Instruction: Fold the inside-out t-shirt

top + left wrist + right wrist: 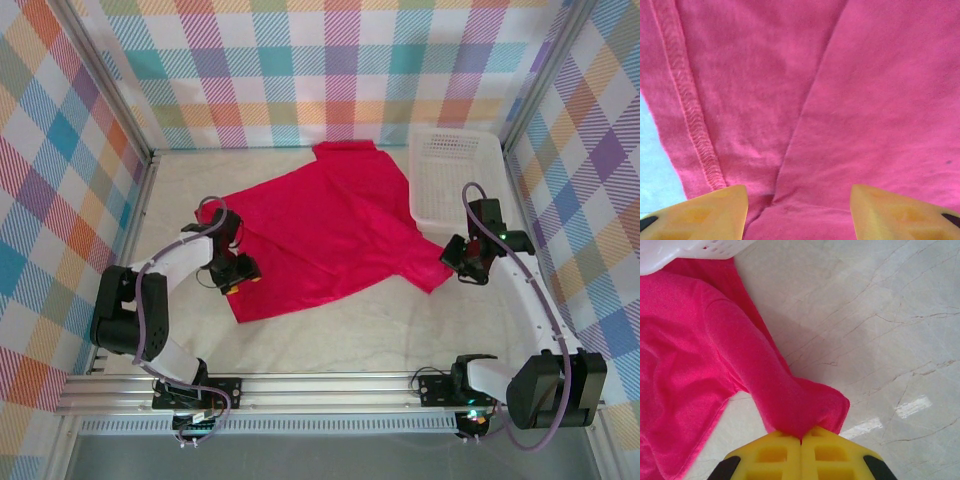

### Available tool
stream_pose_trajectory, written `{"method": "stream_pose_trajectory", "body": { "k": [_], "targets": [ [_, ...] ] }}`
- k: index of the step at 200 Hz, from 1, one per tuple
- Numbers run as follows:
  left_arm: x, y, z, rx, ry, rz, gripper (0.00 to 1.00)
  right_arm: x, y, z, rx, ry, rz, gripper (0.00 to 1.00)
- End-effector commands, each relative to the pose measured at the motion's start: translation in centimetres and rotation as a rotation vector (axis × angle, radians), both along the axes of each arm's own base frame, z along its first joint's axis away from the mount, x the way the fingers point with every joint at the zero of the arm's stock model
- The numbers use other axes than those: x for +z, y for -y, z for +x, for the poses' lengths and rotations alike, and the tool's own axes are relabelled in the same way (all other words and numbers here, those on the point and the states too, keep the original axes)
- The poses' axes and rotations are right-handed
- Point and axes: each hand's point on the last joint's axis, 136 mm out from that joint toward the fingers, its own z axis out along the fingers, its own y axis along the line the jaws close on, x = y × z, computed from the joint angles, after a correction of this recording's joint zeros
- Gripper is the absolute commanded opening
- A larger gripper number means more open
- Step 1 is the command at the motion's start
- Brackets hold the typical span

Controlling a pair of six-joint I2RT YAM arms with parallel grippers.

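The inside-out t-shirt [330, 225] lies spread across the middle of the pale table, crimson red, with one edge running up under the basket. My left gripper [236, 270] hovers low over its lower-left edge. In the left wrist view that gripper [799, 192] is open, its yellow fingertips [720, 207] wide apart, with a crease of the shirt [850, 100] between them and a stitched hem [690, 110] to the left. My right gripper [460, 262] is at the shirt's right corner. The right wrist view shows this gripper [801, 437] shut on a bunched end of the shirt [790, 400], lifted off the table.
A white lattice basket [455, 175] stands at the back right, its rim [690, 250] over the shirt's edge. Plaid walls with metal posts [110, 90] close in the table on three sides. Bare marbled tabletop [350, 330] lies in front of the shirt.
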Motion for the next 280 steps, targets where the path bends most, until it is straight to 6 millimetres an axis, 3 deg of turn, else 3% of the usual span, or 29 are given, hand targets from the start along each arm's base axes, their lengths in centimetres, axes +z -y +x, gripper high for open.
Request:
{"method": "stream_pose_trajectory", "body": {
  "k": [1,116,157,176,227,280],
  "targets": [
    [-0.4,0.5,-1.1,-0.008,-0.012,-0.009,0.55,1.2,-0.2,0.4,0.021,0.026,0.007,0.0],
    [-1.7,1.1,-1.2,-0.02,-0.037,0.037,0.28,1.7,-0.3,0.4,0.036,0.037,0.01,0.0],
    [-1.7,0.7,-1.0,-0.021,-0.035,0.064,0.28,2.2,-0.5,0.5,0.042,0.05,0.018,0.0],
    [-1.9,0.6,-1.1,-0.02,-0.042,0.073,0.22,2.3,-0.6,0.5,0.043,0.054,0.022,0.0],
    [-1.0,0.2,-0.9,-0.021,-0.028,0.102,0.03,2.2,-0.7,0.4,0.045,0.054,0.032,0.0],
    [0.3,0.3,-0.8,-0.036,-0.008,0.133,0.0,2.1,-0.9,0.4,0.052,0.05,0.041,0.0]
  ]
}}
